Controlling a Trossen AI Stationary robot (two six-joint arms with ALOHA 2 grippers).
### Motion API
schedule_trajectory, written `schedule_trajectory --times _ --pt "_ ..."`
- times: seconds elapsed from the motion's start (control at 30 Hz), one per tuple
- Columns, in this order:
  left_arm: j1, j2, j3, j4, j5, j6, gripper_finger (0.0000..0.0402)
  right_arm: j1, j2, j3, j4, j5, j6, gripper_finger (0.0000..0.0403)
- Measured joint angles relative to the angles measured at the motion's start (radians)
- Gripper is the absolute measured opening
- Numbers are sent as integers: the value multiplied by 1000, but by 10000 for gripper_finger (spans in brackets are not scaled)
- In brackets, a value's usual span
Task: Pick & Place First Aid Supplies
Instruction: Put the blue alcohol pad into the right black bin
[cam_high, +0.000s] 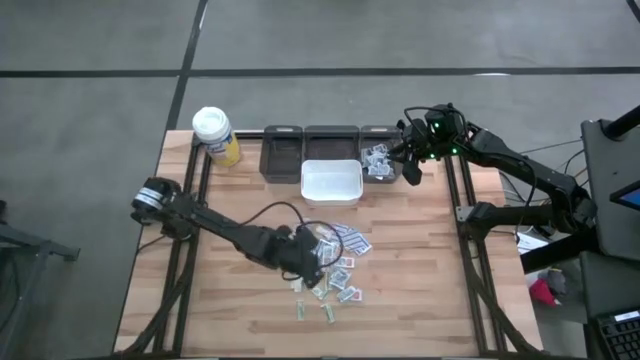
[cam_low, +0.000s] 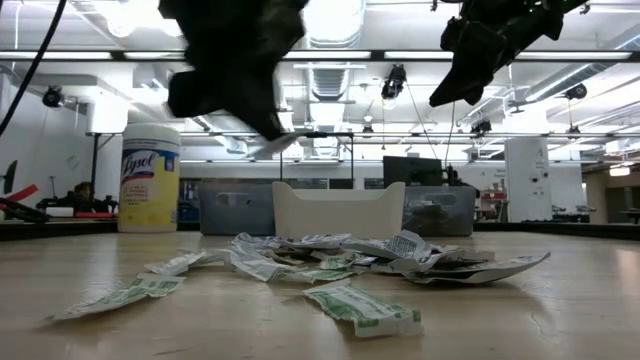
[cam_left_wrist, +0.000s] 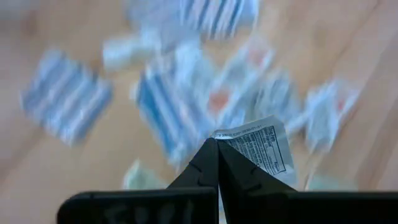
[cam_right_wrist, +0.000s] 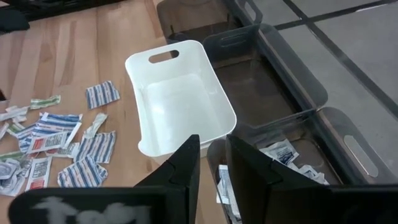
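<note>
The first aid supplies (cam_high: 342, 268) lie scattered as small flat packets on the wooden table, near its front middle; they also show in the low view (cam_low: 330, 255) and the right wrist view (cam_right_wrist: 56, 140). My left gripper (cam_high: 308, 262) hangs just above the pile's left side, shut on one white packet with black print (cam_left_wrist: 261, 146). My right gripper (cam_high: 410, 172) hovers open over the rightmost dark bin (cam_high: 392, 150), which has a few packets (cam_right_wrist: 283, 152) in it. Nothing is between its fingers (cam_right_wrist: 186, 165). My left gripper pinches the white printed packet at one edge (cam_left_wrist: 225, 142) between its two shut fingertips. The fingers slant down from the table's left side. The packet sticks out beyond the fingertips and is lifted clear of the table (cam_low: 272, 146).
A white bin (cam_high: 304, 182) stands behind the pile, with three dark bins (cam_high: 282, 150) in a row at the far edge. A yellow bottle with a white cap (cam_high: 215, 135) stands at the far left. Bare wood lies left and right of the pile.
</note>
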Motion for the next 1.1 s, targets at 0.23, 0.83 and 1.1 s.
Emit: schedule_trajectory --times 0.23,0.83,1.1 --pt "80 -10 0 252 -174 85 0 0 0 0 0 -28 123 71" --pt "350 -10 0 639 -293 429 0 77 0 0 138 -177 188 156" --pt "379 -10 0 713 -382 499 0 87 1 0 182 -127 223 217"
